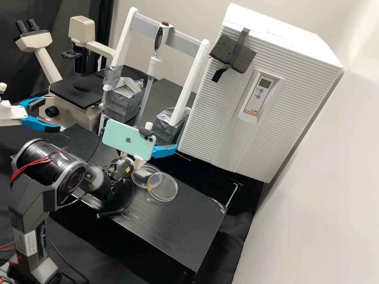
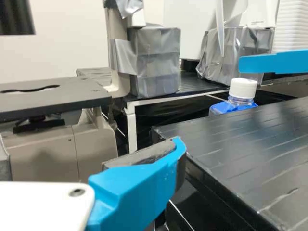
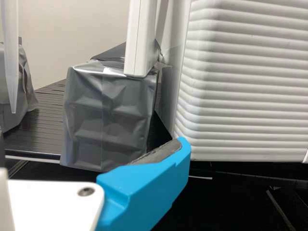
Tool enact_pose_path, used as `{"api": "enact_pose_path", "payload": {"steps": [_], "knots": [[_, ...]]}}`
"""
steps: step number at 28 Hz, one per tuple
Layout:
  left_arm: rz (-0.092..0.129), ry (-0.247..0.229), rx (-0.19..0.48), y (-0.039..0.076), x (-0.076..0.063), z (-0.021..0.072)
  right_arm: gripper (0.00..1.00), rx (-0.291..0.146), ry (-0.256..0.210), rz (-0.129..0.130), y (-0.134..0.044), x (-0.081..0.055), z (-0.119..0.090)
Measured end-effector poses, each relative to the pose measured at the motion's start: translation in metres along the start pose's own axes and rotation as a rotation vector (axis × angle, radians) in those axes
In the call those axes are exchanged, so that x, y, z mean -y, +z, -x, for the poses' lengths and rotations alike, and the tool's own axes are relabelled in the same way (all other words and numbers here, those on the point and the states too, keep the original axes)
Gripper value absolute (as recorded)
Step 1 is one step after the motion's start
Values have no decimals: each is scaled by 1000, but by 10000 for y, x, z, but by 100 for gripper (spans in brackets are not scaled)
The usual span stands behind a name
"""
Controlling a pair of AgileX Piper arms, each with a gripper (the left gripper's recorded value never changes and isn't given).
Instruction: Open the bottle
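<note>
A small bottle with a white cap [image 1: 149, 126] and blue label [image 2: 239, 96] stands upright at the far side of the black platform [image 1: 177, 221], capped. My right gripper [image 1: 159, 141] hangs open right by it, mostly hidden behind the teal phone [image 1: 128, 139] on its wrist. One of its blue fingers [image 1: 165, 150] sticks out past the phone, and the other finger [image 2: 274, 61] shows just left of the cap. I cannot tell whether the bottle stands between the fingers. My left gripper [image 1: 50, 113] is open at the far left, beside the microscope, well away from the bottle.
A microscope [image 1: 75, 94] stands at the back left. A pipette stand with grey taped feet [image 1: 123, 98] sits behind the bottle, and a tall white ribbed machine [image 1: 256, 90] is on the right. Two clear petri dishes [image 1: 162, 189] lie on the platform near the right arm.
</note>
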Motion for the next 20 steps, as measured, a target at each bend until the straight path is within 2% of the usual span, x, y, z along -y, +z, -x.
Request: {"api": "enact_pose_path", "payload": {"steps": [3, 9, 12, 16, 17, 20], "knots": [[6, -4, -24, -54, 9, 36, 100, 0, 0, 0, 0, 0, 0], [10, -9, -93, -257, 18, 96, 100, 0, 0, 0, 0, 0, 0], [23, -24, -132, -363, 63, 115, 100, 0, 0, 0, 0, 0, 0], [30, -45, -134, -386, 117, 111, 100, 0, 0, 0, 0, 0, 0], [27, -51, -125, -382, 126, 104, 100, 0, 0, 0, 0, 0, 0], [-8, -70, -52, -352, 131, 31, 100, 0, 0, 0, 0, 0, 0]]}}
